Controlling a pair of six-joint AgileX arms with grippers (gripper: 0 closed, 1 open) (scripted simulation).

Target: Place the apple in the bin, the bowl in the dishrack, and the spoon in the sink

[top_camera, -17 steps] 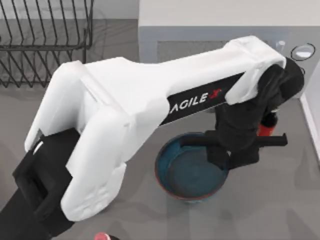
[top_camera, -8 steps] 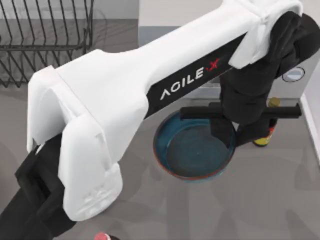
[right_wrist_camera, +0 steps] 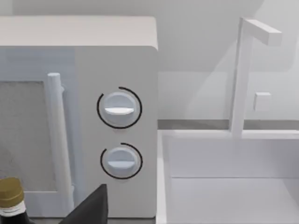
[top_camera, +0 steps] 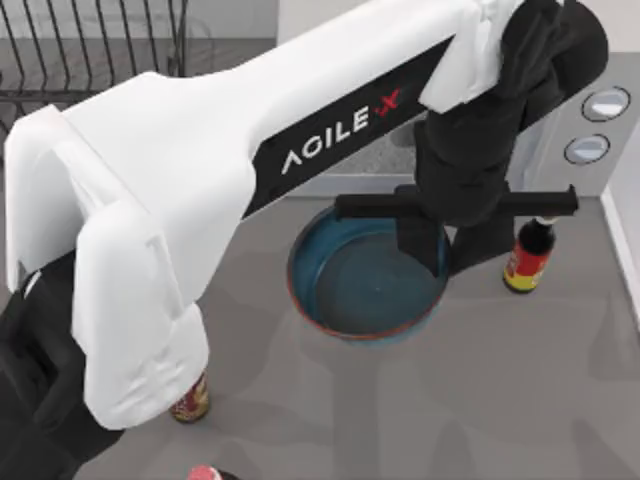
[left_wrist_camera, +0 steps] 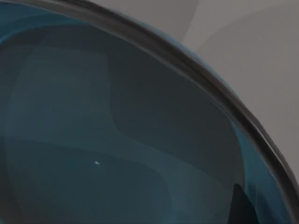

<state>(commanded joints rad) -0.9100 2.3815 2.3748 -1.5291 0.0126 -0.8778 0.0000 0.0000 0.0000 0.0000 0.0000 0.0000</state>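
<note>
Top view, frame centre: left gripper (top_camera: 440, 262) jaws pinching rigid, slippery bowl (top_camera: 366, 284) by rim.

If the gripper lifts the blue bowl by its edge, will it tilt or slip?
The bowl is wide and shallow, so held at one edge it would probably tilt away from the left gripper above its right rim. Its inside looks smooth and glossy in the left wrist view, so it may slip. It looks stiff, probably not bending.

One bowl (top_camera: 365, 285), one dishrack (top_camera: 90, 50), three bottles: one dark sauce bottle (top_camera: 527, 256), one under the arm (top_camera: 190, 400), one pink-capped (top_camera: 205, 473). One microwave (right_wrist_camera: 79, 116) with two dials, one sink (right_wrist_camera: 229, 186).
</note>
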